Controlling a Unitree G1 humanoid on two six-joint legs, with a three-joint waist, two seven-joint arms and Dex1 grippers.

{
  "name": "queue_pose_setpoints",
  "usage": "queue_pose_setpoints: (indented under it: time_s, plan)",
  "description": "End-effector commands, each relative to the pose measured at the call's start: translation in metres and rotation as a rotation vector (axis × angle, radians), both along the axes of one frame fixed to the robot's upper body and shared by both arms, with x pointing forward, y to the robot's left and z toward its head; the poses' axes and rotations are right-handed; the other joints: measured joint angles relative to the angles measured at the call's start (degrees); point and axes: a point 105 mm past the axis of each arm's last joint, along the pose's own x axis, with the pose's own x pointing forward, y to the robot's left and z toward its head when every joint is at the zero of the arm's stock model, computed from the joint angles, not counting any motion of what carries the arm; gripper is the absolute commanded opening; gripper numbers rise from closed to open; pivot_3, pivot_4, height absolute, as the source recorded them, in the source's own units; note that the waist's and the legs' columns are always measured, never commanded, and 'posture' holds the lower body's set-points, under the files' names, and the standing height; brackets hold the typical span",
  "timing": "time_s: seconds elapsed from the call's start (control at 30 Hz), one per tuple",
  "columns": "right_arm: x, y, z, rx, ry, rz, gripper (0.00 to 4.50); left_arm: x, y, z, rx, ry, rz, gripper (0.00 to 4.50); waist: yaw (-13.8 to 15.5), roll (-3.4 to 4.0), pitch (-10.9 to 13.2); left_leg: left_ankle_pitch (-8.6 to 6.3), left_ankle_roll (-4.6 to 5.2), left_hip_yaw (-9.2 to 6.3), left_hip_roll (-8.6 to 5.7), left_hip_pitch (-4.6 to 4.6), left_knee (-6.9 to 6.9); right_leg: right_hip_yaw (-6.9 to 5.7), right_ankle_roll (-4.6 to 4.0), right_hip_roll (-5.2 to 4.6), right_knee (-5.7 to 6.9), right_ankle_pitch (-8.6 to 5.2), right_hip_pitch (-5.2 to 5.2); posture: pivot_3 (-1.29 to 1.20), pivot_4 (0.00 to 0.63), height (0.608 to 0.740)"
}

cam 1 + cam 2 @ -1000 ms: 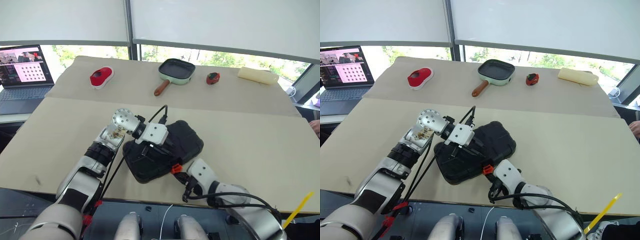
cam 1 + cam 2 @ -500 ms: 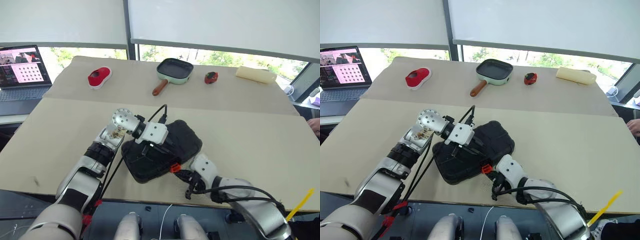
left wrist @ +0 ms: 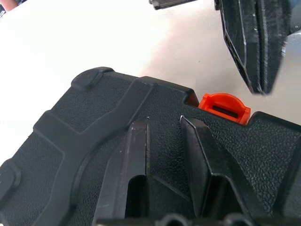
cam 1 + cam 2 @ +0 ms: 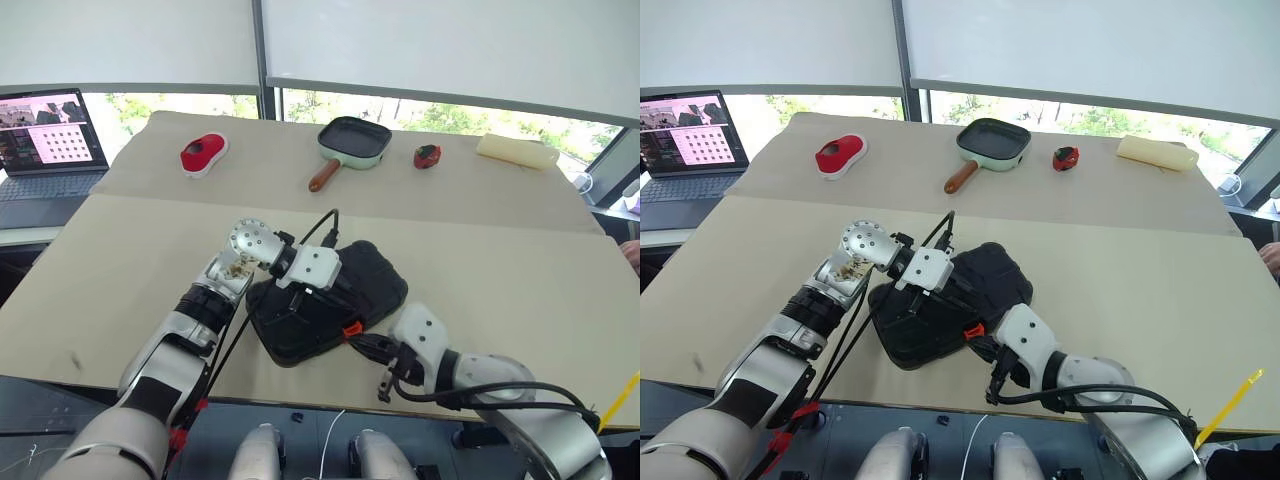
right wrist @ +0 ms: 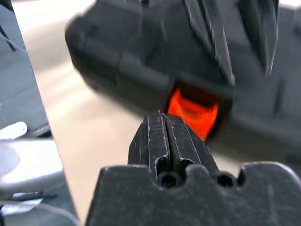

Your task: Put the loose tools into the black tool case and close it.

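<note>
— Where is the tool case (image 4: 325, 300) right now?

— It lies shut on the tan table (image 4: 500, 260), near the front edge, turned at an angle. Its orange latch (image 4: 351, 329) sits on the edge that faces my right arm.

— What is your left gripper (image 3: 164, 125) doing?

— I have its two black fingers (image 3: 134, 150) resting on the ribbed lid, with a small gap between them. They grasp nothing; they lie flat on the black shell, their tips just short of the latch.

— And your right gripper (image 5: 164, 123)?

— Its fingers are pressed together with nothing between them. The tips point at the orange latch and sit just in front of it. I can't tell whether they touch it or stop a hair short.

— Any loose tools lying about?

— I can't make out any on the table around the case.

— What else is on the table?

— Along the far side, well apart from the case: a red and white thing (image 4: 203, 154) on the left, a green-rimmed pan (image 4: 354, 141) with a brown handle in the middle, a small red and black thing (image 4: 427, 155) beside it, and a pale roll (image 4: 516, 151) on the right. A laptop (image 4: 45, 150) with its screen lit stands off the table's left side
</note>
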Motion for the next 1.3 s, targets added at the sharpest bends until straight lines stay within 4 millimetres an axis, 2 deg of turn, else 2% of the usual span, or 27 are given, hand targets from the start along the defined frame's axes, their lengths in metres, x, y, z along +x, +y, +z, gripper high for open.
queue_pose_setpoints:
  time_s: [0.03, 0.2, 0.3, 0.37, 0.5, 0.63, 0.73, 0.77, 0.9, 0.93, 1.0, 1.1, 1.2, 1.3]
  plan:
    - [-0.007, -0.002, 0.005, -0.02, -0.006, 0.048, 0.12, -0.004, 0.017, -0.041, 0.181, 0.077, 0.028, 1.14, -0.01, 0.0, 0.0, 0.0, 0.0, -0.01, 0.0, 0.02, 0.0, 0.0, 0.01, 0.0, 0.0, -0.01, 0.0, 0.0, 0.15, 0.74]
    - [0.008, -0.002, 0.003, -0.016, -0.028, 0.015, 0.12, -0.003, 0.016, -0.041, 0.178, 0.076, 0.032, 1.14, -0.06, 0.0, 0.0, 0.0, 0.0, 0.0, 0.01, 0.03, 0.0, 0.0, 0.12, 0.02, 0.0, -0.11, 0.01, 0.0, 0.15, 0.74]
    - [0.032, 0.001, 0.009, 0.004, -0.089, -0.046, 0.12, -0.002, 0.016, -0.04, 0.176, 0.076, 0.035, 1.14, -0.12, -0.02, -0.02, 0.0, 0.0, 0.0, 0.01, 0.04, 0.0, 0.01, 0.23, 0.04, 0.0, -0.16, 0.01, 0.0, 0.15, 0.74]
    - [0.037, 0.003, 0.012, 0.012, -0.113, -0.049, 0.12, -0.002, 0.016, -0.04, 0.175, 0.075, 0.037, 1.14, -0.2, -0.03, -0.03, 0.0, 0.0, 0.0, 0.02, 0.05, 0.0, 0.02, 0.23, 0.05, 0.02, -0.15, 0.01, 0.0, 0.15, 0.74]
    - [0.034, 0.002, 0.02, 0.04, -0.107, -0.022, 0.12, 0.0, 0.019, -0.041, 0.175, 0.078, 0.057, 1.14, -0.5, -0.02, -0.03, 0.0, 0.01, 0.0, 0.05, 0.09, 0.0, 0.02, 0.14, 0.1, 0.07, -0.09, 0.01, 0.0, 0.15, 0.74]
    - [0.019, -0.008, 0.025, 0.03, -0.074, 0.037, 0.12, 0.003, 0.028, -0.04, 0.162, 0.098, 0.111, 1.14, -0.47, 0.0, -0.03, 0.0, 0.01, 0.0, 0.05, 0.09, 0.0, 0.02, 0.22, 0.07, 0.06, -0.04, 0.02, 0.0, 0.15, 0.74]
    - [0.006, -0.025, 0.034, 0.013, -0.047, 0.087, 0.79, 0.008, 0.043, -0.03, 0.129, 0.111, 0.188, 1.78, -0.46, -0.01, -0.03, 0.0, 0.01, -0.02, 0.05, 0.08, 0.0, 0.03, 0.32, 0.06, 0.05, 0.02, 0.04, 0.0, 0.15, 0.74]
    - [0.002, -0.031, 0.039, 0.011, -0.04, 0.108, 1.21, 0.008, 0.05, -0.026, 0.12, 0.118, 0.207, 2.26, -0.61, 0.01, -0.03, 0.0, 0.0, -0.03, 0.06, 0.08, 0.0, 0.03, 0.33, 0.06, 0.04, 0.03, 0.04, 0.0, 0.15, 0.74]
    - [-0.013, -0.057, 0.059, -0.008, 0.004, 0.19, 2.56, 0.005, 0.094, 0.0, 0.078, 0.154, 0.341, 3.62, -2.1, 0.15, 0.05, -0.02, 0.03, 0.0, 0.14, 0.16, -0.15, 0.07, 0.22, 0.15, 0.09, 0.07, -0.04, 0.0, 0.15, 0.74]
    - [-0.013, -0.064, 0.066, 0.005, 0.017, 0.195, 2.8, 0.001, 0.107, 0.008, 0.062, 0.178, 0.384, 3.89, -2.26, 0.15, 0.06, -0.02, 0.03, -0.01, 0.16, 0.23, -0.24, 0.07, 0.19, 0.16, 0.1, 0.06, -0.04, 0.0, 0.15, 0.74]
    - [-0.011, -0.078, 0.081, 0.035, 0.032, 0.187, 3.61, -0.009, 0.132, 0.023, 0.041, 0.241, 0.47, 4.5, -2.42, 0.19, 0.1, -0.01, 0.03, 0.0, 0.16, 0.49, -0.55, 0.11, 0.14, 0.18, 0.09, -0.02, 0.01, 0.0, 0.15, 0.74]
    - [-0.006, -0.101, 0.101, 0.062, 0.043, 0.16, 4.49, -0.031, 0.167, 0.045, 0.016, 0.336, 0.597, 4.5, -2.29, 0.32, 0.63, -0.01, 0.03, 0.01, 0.16, 0.49, -0.76, 0.12, 0.06, 0.17, 0.1, -0.07, -0.06, 0.0, 0.15, 0.74]
    - [-0.003, -0.12, 0.116, 0.086, 0.058, 0.134, 4.49, -0.054, 0.196, 0.06, -0.009, 0.375, 0.716, 4.5, -1.97, 0.3, 1.08, -0.01, 0.02, 0.02, 0.09, 0.34, -0.86, 0.12, -0.02, 0.05, 0.1, -0.04, -0.25, 0.0, 0.15, 0.74]
    - [-0.003, -0.128, 0.12, 0.079, 0.065, 0.134, 4.49, -0.068, 0.208, 0.067, -0.028, 0.408, 0.779, 4.5, -0.86, 0.29, 1.1, -0.03, 0.0, 0.01, 0.0, 0.02, -0.87, 0.07, 0.07, -0.07, 0.09, -0.09, -0.54, 0.0, 0.15, 0.74]
